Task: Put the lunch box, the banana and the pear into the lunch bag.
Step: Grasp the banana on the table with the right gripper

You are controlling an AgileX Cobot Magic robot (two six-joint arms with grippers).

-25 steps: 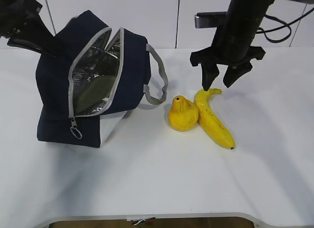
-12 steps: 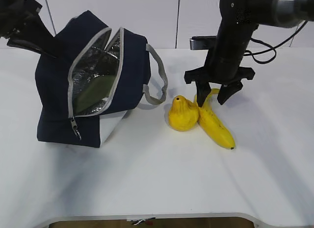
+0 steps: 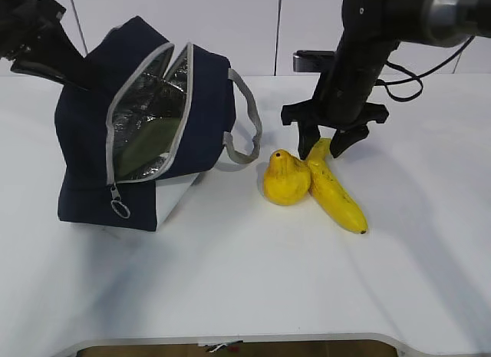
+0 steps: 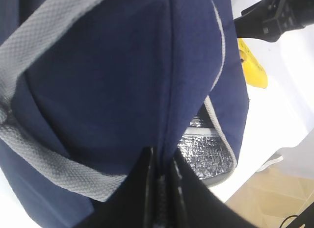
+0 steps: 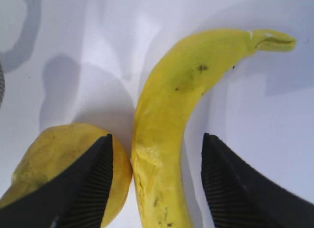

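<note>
The navy lunch bag [image 3: 199, 111] lies tilted on the white table with its zipped mouth open toward me, showing the foil lining. The lunch box's sage-green lid [image 3: 149, 146] shows inside it. My left gripper [image 3: 75, 80] is shut on the lunch bag's navy fabric [image 4: 122, 81] at a seam, jaws pinched together [image 4: 162, 164]. The pear [image 3: 285, 178] and the banana [image 3: 337, 192] lie touching, right of the bag. My right gripper [image 3: 324, 148] is open low over the banana's stem half. The banana [image 5: 171, 125] lies between its fingers [image 5: 235, 184], and the other finger overlaps the pear [image 5: 54, 164].
A grey webbing handle [image 3: 247, 134] hangs from the bag toward the pear. The zipper pull ring [image 3: 119, 209] dangles at the bag's lower front. The table's front edge [image 3: 230, 338] runs along the bottom, and a white wall stands behind.
My right gripper has shifted left and come down from above the banana's stem tip until its open fingers straddle the banana. The bag, fruit and left arm have stayed put.
</note>
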